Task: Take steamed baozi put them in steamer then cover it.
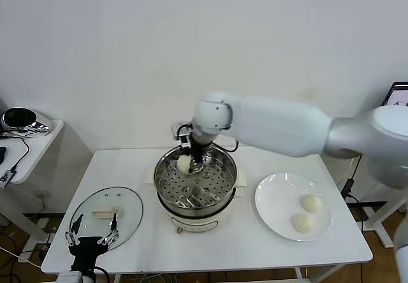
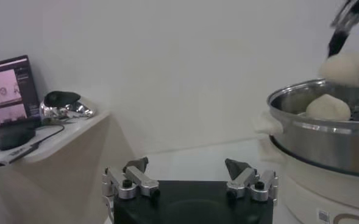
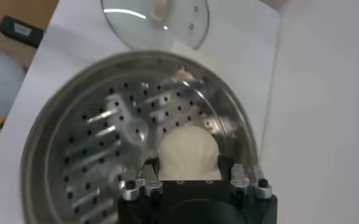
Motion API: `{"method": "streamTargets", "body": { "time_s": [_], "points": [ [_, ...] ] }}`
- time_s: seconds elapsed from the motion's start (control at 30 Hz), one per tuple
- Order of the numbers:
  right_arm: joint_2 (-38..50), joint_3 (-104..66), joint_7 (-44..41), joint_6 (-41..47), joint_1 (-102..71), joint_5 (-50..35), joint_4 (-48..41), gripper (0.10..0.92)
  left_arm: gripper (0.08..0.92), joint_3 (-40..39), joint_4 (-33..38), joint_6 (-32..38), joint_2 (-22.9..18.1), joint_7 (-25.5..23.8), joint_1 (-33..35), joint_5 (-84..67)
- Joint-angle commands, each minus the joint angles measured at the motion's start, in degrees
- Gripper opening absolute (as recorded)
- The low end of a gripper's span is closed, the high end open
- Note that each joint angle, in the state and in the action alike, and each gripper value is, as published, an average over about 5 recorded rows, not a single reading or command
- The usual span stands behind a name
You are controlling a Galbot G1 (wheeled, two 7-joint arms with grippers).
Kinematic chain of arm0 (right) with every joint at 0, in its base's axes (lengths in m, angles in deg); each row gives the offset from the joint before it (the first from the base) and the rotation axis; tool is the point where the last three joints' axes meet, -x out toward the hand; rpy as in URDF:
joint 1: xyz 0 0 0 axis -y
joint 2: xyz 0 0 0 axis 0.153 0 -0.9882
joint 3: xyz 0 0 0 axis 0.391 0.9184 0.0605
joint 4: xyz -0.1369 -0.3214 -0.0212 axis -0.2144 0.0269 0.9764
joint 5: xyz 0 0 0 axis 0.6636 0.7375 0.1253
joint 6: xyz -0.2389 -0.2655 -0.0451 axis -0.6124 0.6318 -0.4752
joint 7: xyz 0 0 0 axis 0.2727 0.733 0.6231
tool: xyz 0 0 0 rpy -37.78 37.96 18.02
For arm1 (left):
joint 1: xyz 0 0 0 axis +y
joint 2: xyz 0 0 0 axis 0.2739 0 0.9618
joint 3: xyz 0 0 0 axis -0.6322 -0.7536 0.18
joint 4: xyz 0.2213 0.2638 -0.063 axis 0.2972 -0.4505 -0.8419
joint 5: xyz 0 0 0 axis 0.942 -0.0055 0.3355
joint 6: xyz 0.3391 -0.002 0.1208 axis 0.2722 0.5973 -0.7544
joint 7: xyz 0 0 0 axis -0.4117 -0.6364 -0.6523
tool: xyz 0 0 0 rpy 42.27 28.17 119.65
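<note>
You were in the loading step: your right gripper (image 1: 185, 163) was clamped on one steamed baozi (image 1: 185, 162) and held it over the far-left part of the steamer (image 1: 224, 203), inside the rim but above the perforated tray (image 3: 100, 158). The right wrist view showed that bun (image 3: 189, 154) pinched between the two fingers with the holes of the tray beneath it. From the left wrist view, a second bun (image 2: 328, 107) appeared to lie in the pot already, just beside the one you carried (image 2: 344, 68).

Two more buns (image 1: 310, 203) (image 1: 301, 223) waited on the white plate (image 1: 271, 197) to the right of the steamer, so I judged the job about half done. The glass lid (image 1: 131, 210) lay flat on the table at the left, handle up, well apart from the pot.

Your left gripper (image 1: 93, 238) hung parked at the near edge of that lid with its fingers spread wide and nothing between them.

The next move likely called for lowering the bun onto a bare patch of tray, clear of its neighbour, and only then parting the fingers.
</note>
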Motion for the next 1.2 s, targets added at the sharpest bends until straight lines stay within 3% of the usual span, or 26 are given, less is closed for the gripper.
{"method": "streamTargets", "body": {
  "time_s": [0.03,0.4,0.7,0.9,1.2],
  "points": [
    [-6.4,0.3,0.6,1.1,-4.4,-0.1,-5.3,0.602,0.823,0.2,0.0,0.2,0.1,0.1,0.2,0.0],
    [-8.8,-0.6,0.8,1.0,-7.0,2.0,-8.9,0.611,0.823,0.4,-0.2,0.9,0.5,0.2,0.6,-0.1],
    [-3.6,-0.5,-3.0,-0.4,-0.2,2.8,-4.9,0.806,0.823,0.3,-0.2,1.0,0.6,0.2,0.4,-0.1],
    [7.5,-0.1,-8.9,-3.3,9.4,2.9,3.6,0.822,0.823,0.4,0.0,0.9,1.0,0.1,0.0,-0.3],
    [36.8,3.9,-18.3,-13.1,15.1,12.4,21.8,0.823,0.823,-0.1,-0.1,0.9,1.9,0.1,0.0,-0.2]
  ]
}}
